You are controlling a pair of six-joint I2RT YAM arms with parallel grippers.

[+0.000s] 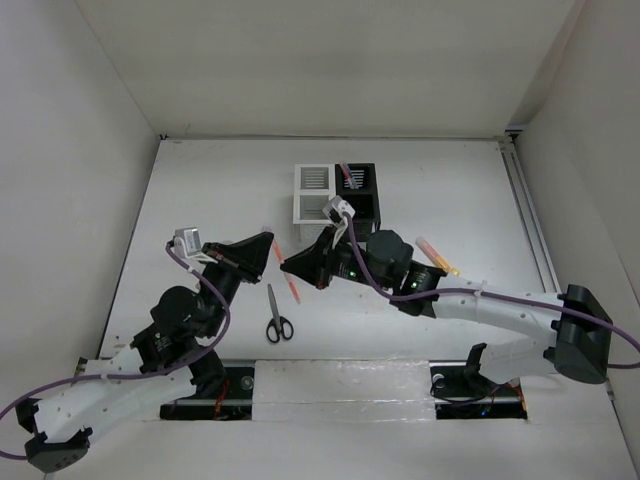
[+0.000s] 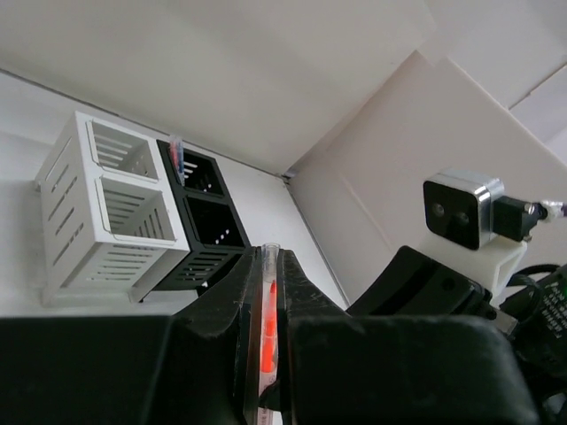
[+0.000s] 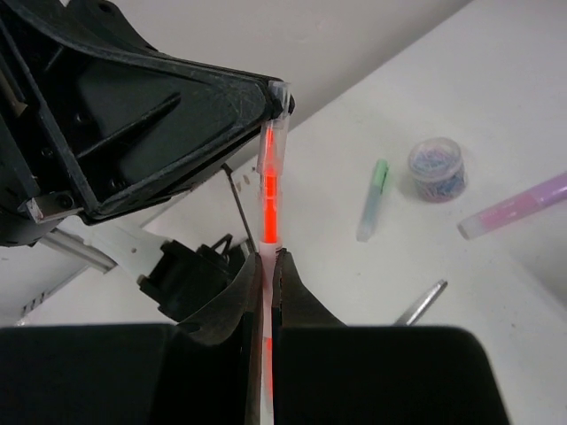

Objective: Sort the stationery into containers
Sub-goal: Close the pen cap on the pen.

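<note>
Clear-barrelled pen (image 3: 269, 190) with orange-red core (slim, straight) is pinched tight by left gripper (image 2: 268, 266) and right gripper (image 3: 269, 258).

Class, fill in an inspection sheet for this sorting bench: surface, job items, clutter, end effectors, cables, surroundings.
Surface: white table, no spills seen.
Job's things: white organizer beside black organizer at the far side, slim pen in the black one; scissors, green highlighter, pink highlighter, clip tub lying loose.
Clutter: nothing seen.
End effectors: left end effector and right end effector both shut on one orange pen between them.
Cables: purple cable along each arm.
Surroundings: white walls on three sides.
</note>
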